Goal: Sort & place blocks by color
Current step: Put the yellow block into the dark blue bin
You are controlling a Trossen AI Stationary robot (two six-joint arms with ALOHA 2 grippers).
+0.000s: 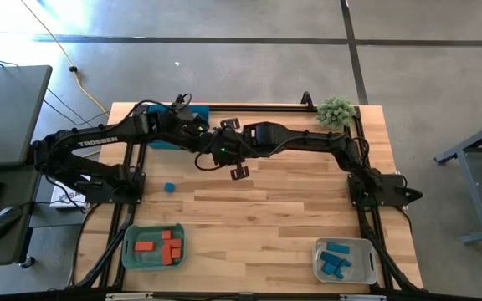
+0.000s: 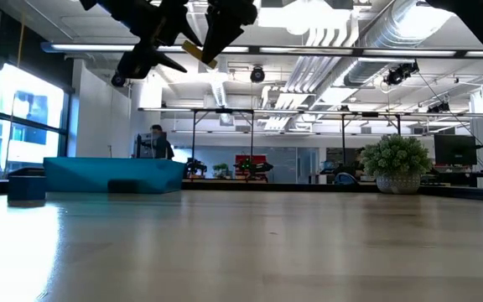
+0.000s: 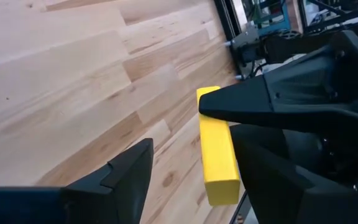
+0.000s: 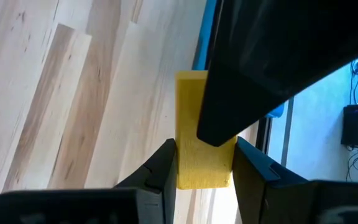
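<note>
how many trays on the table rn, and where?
3. Green tray holding red-orange blocks at the near-left corner, grey tray holding blue blocks at near-right, teal tray at the far left, mostly hidden under the left arm. Its contents can't be seen.

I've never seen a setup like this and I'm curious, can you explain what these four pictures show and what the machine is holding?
Two dark robot arms work at a wooden table, sorting coloured blocks. One picture looks straight down, one looks level across the tabletop, and two come from cameras on the arms' wrists. The right gripper is shut on a yellow block, held up above the table. The left gripper is open around that same block, near the table's far side. A green tray holds red-orange blocks, a grey tray blue blocks. One blue block lies loose.
</note>
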